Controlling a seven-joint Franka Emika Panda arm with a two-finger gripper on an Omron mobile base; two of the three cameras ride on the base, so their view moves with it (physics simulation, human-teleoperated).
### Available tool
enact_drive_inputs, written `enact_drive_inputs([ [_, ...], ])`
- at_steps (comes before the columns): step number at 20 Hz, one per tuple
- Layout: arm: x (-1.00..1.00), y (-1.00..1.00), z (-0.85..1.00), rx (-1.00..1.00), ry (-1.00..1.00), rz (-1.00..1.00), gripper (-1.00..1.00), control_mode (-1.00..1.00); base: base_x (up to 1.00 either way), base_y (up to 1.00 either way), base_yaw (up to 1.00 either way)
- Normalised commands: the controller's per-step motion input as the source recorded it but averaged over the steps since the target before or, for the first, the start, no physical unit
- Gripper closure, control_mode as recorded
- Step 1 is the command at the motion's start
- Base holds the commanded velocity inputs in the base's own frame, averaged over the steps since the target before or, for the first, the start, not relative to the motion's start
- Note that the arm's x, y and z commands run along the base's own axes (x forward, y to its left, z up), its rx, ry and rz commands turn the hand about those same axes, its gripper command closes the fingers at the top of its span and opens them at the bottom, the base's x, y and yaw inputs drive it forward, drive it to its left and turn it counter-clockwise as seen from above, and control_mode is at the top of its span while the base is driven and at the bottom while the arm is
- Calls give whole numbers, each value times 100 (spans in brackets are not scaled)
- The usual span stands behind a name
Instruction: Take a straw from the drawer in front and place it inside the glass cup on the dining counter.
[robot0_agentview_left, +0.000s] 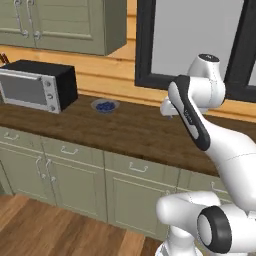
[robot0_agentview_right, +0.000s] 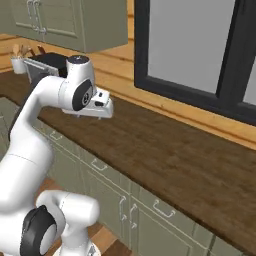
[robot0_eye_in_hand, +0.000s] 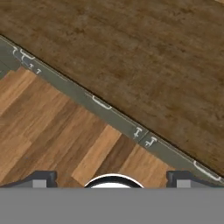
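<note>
Looking over the dark wood worktop (robot0_agentview_left: 125, 130), you see every green cabinet front below it shut, so the straw is presumably inside a closed drawer (robot0_agentview_left: 141, 168); which drawer you cannot tell. One microwave (robot0_agentview_left: 37, 85) and one small bowl (robot0_agentview_left: 105, 105) sit close together on top. Your gripper (robot0_eye_in_hand: 112, 180) hangs high above the worktop's edge, fingers spread wide, grasping nothing.

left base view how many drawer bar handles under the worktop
4 drawer handles show: three left of the arm and one at the right, partly behind the arm. The arm may hide more further right.
</note>
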Motion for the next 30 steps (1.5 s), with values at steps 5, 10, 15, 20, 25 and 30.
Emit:
enact_drive_inputs([
  [5, 0, 0, 0, 0, 0, 0, -100, 100, 7, -78, 62],
  [10, 0, 0, 0, 0, 0, 0, -100, 100, 14, -70, 59],
  [15, 0, 0, 0, 0, 0, 0, -100, 100, 5, -67, 49],
  [20, -4, -10, -2, 0, 0, 6, -100, -100, -10, -58, 30],
  [25, -2, 3, -13, -4, -1, 13, -100, -100, 0, 0, 0],
  [30, 6, 73, -50, -26, -11, 0, -100, -100, 0, 0, 0],
])
